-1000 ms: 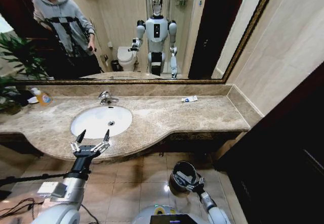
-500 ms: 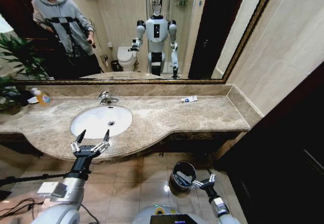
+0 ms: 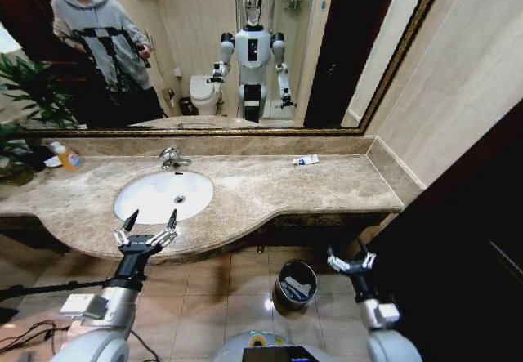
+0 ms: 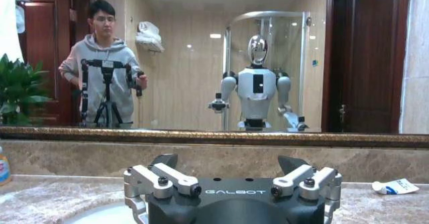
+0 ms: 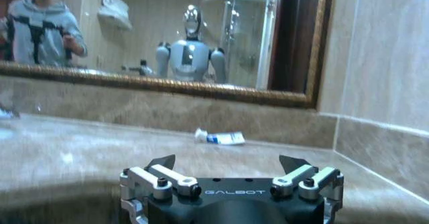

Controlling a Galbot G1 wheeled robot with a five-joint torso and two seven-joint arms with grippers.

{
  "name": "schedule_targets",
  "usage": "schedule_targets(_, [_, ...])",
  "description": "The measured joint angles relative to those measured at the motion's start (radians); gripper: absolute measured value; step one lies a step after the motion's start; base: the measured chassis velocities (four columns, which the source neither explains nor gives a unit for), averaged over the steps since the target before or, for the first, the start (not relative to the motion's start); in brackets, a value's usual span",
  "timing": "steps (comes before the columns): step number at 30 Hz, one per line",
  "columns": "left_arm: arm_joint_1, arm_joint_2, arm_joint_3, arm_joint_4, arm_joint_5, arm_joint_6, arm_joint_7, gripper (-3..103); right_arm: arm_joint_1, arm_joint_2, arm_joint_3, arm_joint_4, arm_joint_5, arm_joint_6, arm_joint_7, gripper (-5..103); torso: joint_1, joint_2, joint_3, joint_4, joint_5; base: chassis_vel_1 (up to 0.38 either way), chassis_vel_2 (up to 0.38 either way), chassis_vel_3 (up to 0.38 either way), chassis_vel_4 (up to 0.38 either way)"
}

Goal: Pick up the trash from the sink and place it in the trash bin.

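The white oval sink (image 3: 155,203) sits in the marble countertop (image 3: 270,190), and its basin is bare around the drain. A piece of trash, a small white tube with a blue mark (image 3: 306,159) (image 4: 395,186) (image 5: 220,137), lies on the countertop to the right of the sink. The round dark trash bin (image 3: 282,284) stands on the floor below the counter with something white inside. My left gripper (image 3: 152,217) (image 4: 228,162) hovers open at the sink's front rim. My right gripper (image 3: 350,257) (image 5: 228,162) is open and empty, raised to the right of the bin.
A bottle with amber liquid (image 3: 69,158) stands at the counter's back left beside a plant (image 3: 20,117). The chrome faucet (image 3: 170,158) rises behind the basin. A dark door (image 3: 466,239) stands close on the right. Tiled floor lies below the counter.
My right gripper has lifted away from the trash bin's mouth and swung up and to the right. The left arm has stayed still.
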Motion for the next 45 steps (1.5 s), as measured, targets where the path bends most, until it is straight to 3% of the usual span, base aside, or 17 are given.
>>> schedule_targets(7, [0.000,0.000,0.000,0.000,0.000,0.000,0.000,100,0.106,-0.030,-0.042,0.035,0.024,-0.070,-0.005,100,0.000,0.000,0.000,0.0000,0.0001,0.000,0.000,0.000,0.000])
schedule_targets(10, [0.000,0.000,0.000,0.000,0.000,0.000,0.000,100,0.210,-0.083,-0.079,0.039,0.114,-0.167,-0.007,100,0.000,0.000,0.000,0.0000,0.0001,0.000,0.000,0.000,0.000])
schedule_targets(11, [0.000,0.000,0.000,0.000,0.000,0.000,0.000,100,0.210,-0.083,-0.079,0.039,0.114,-0.167,-0.007,100,0.000,0.000,0.000,0.0000,0.0001,0.000,0.000,0.000,0.000])
schedule_targets(15, [0.000,0.000,0.000,0.000,0.000,0.000,0.000,100,0.374,-0.147,-0.137,-0.033,0.185,-0.250,-0.021,100,0.000,0.000,0.000,-0.0002,0.0001,0.000,0.000,0.000,0.000])
schedule_targets(18, [0.000,0.000,0.000,0.000,0.000,0.000,0.000,100,0.490,-0.160,-0.178,-0.097,0.198,-0.271,-0.026,100,0.000,0.000,0.000,0.0001,0.0001,0.000,0.000,0.000,0.000])
schedule_targets(31, [0.000,0.000,0.000,0.000,0.000,0.000,0.000,100,0.940,-0.089,-0.391,-0.444,0.223,-0.400,0.009,100,0.000,0.000,0.000,0.0002,-0.0001,0.000,0.000,0.000,0.000])
schedule_targets(37, [0.000,0.000,0.000,0.000,0.000,0.000,0.000,100,1.044,-0.067,-0.417,-0.547,0.244,-0.436,0.020,100,0.000,0.000,0.000,0.0002,-0.0001,0.000,0.000,0.000,0.000])
schedule_targets(45, [0.000,0.000,0.000,0.000,0.000,0.000,0.000,100,1.114,-0.070,-0.384,-0.684,0.182,-0.442,-0.005,100,0.000,0.000,0.000,-0.0006,0.0001,0.000,0.000,0.000,0.000])
